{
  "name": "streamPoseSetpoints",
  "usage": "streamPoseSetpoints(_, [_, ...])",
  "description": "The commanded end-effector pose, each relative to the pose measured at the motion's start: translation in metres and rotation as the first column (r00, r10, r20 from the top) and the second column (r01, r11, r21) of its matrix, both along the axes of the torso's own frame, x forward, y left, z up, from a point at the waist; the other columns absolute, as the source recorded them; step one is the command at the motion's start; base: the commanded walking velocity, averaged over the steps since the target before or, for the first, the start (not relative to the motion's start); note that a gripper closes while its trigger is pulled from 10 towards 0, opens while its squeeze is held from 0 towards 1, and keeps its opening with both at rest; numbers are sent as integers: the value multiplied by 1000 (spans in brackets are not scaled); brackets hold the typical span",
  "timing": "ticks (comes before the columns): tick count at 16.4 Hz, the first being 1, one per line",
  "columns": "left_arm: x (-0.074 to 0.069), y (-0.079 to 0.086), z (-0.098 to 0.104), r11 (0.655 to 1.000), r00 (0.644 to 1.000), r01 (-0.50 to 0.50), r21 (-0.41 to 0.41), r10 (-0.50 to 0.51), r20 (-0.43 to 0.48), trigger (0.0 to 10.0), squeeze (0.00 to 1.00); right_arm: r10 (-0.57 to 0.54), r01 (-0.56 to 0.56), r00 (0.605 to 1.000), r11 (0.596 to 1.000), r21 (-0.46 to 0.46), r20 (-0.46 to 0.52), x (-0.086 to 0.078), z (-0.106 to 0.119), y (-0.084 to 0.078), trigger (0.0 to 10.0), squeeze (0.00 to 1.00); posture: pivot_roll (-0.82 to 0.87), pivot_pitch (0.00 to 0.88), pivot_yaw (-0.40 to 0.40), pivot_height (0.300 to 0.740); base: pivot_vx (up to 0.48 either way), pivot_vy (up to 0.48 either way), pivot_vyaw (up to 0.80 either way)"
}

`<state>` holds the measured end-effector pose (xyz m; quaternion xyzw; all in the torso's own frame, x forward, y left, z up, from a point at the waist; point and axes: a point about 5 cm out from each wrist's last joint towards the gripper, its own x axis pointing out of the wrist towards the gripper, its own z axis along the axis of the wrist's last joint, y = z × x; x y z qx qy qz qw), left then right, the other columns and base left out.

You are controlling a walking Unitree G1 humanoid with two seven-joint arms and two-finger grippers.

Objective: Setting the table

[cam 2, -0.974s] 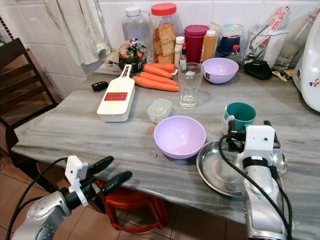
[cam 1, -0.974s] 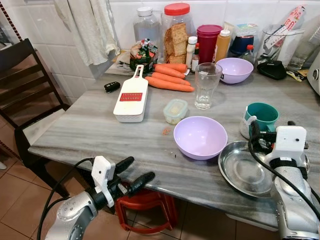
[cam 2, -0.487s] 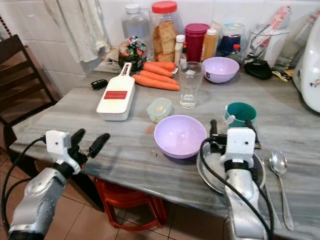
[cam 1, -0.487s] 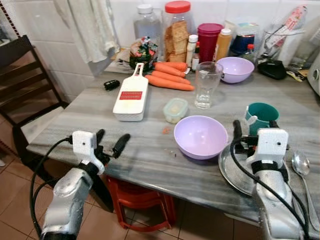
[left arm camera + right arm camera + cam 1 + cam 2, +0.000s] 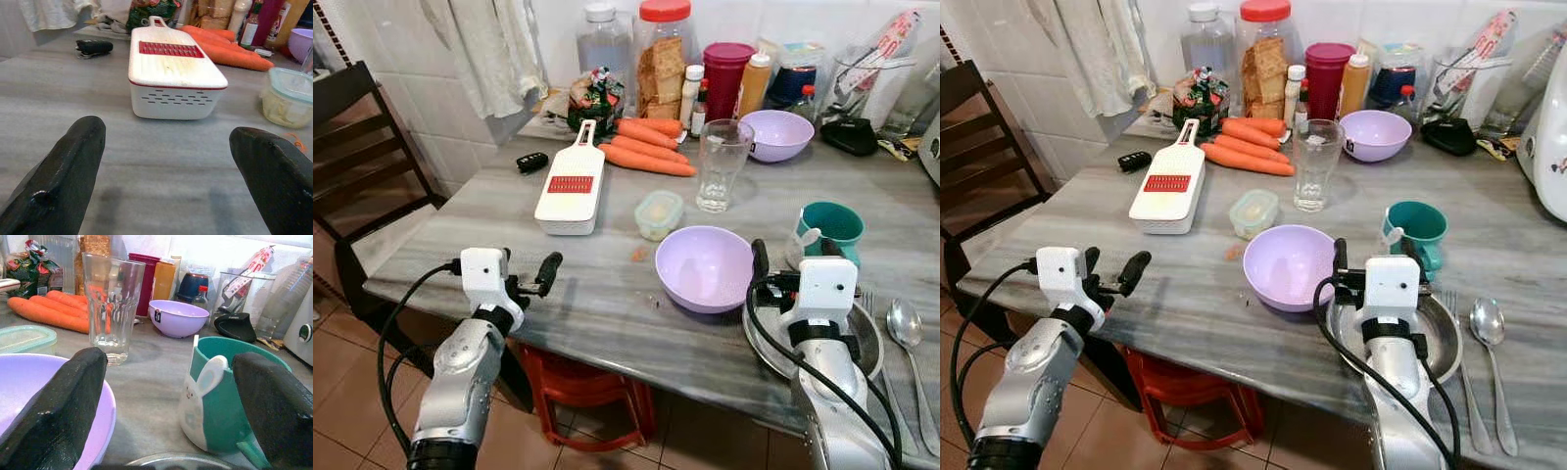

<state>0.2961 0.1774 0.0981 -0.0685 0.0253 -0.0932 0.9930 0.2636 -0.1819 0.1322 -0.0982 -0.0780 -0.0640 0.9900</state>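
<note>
Hovering spread and empty over the steel plate (image 5: 1435, 338) at the desk (image 5: 1195, 304) near edge, right pincer (image 5: 1369, 257) is nearest the teal cup (image 5: 1418, 231), just ahead at 1 o'clock; left pincer (image 5: 1112, 269), also spread, faces the grater (image 5: 171, 73).

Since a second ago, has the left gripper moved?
Yes. The left gripper rose slightly and swung toward the robot's left; it now hovers over the near corner, pointing at the white grater.
</note>
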Motion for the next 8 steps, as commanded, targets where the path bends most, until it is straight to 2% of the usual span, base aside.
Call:
streamPoseSetpoints(1, [2, 2, 0, 1000, 1000, -14, 17, 14, -4, 10000, 0, 5, -4, 999, 999, -32, 35, 0, 8, 3, 10000, 0, -40, 0, 79, 740, 0, 0, 800])
streamPoseSetpoints(8, [9, 6, 6, 999, 998, -51, 14, 51, 24, 10000, 0, 29, -23, 997, 997, -75, 76, 1, 16, 10, 10000, 0, -34, 0, 83, 740, 0, 0, 800])
